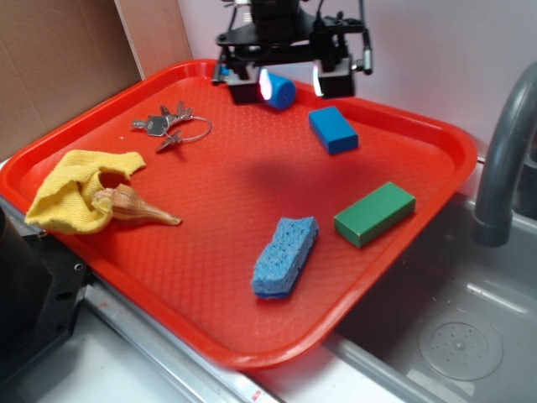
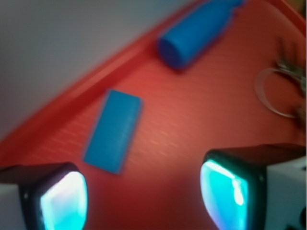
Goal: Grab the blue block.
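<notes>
**Approach stage: block not yet gripped**

I am holding the gripper [image 1: 289,82] above the far side of the red tray [image 1: 436,138], jaws standing apart and empty. The blue block [image 1: 333,129] is lying flat, just right of the gripper, long axis running far-left to near-right. I judge the next move is shifting right, aligning across its narrow sides, then descending.

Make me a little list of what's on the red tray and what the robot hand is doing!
tray: red tray, beside a sink
target: blue block, lying flat near the far edge
gripper: gripper open, empty, hovering above the tray
blue bottle shape: rounded blue object, lying below the gripper
other blocks: green block near the right rim
soft things: blue sponge, yellow cloth
small things: seashell, keys on a ring
</notes>
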Controlling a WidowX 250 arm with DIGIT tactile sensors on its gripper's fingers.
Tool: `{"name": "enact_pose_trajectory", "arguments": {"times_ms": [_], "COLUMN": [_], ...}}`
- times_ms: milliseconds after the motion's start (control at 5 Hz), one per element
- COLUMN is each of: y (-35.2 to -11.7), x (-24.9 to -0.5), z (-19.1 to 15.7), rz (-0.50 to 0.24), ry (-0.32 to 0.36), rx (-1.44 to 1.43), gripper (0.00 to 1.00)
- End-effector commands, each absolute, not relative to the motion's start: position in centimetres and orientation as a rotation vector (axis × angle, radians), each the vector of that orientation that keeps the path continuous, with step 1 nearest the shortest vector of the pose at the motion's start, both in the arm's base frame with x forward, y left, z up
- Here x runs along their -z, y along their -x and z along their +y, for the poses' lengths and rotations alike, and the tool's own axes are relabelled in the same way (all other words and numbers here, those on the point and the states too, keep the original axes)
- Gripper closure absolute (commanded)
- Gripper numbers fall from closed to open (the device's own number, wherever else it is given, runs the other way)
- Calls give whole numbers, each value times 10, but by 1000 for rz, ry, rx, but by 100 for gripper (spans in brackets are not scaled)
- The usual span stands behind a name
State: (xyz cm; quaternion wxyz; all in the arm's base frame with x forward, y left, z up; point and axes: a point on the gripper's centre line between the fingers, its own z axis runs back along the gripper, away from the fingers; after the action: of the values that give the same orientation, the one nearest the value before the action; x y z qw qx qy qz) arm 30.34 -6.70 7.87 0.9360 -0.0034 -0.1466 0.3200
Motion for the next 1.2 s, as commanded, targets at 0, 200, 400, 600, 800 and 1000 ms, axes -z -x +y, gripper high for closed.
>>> {"name": "enact_pose_trajectory", "arguments": {"times_ms": [0, 200, 400, 600, 800, 1000], "y": [-342, -351, -356, -335, -303, -270], "x": [-67, -53, -38, -40, -59, -108], "z": [-61, -55, -47, -39, -45, -39], "rz": [-308, -283, -219, -134, 17, -19], "ry": [-17, -37, -55, -65, -16, 41], "rx": [-645, -661, -673, -631, -527, -375], "gripper": [0, 0, 0, 100, 100, 100]}}
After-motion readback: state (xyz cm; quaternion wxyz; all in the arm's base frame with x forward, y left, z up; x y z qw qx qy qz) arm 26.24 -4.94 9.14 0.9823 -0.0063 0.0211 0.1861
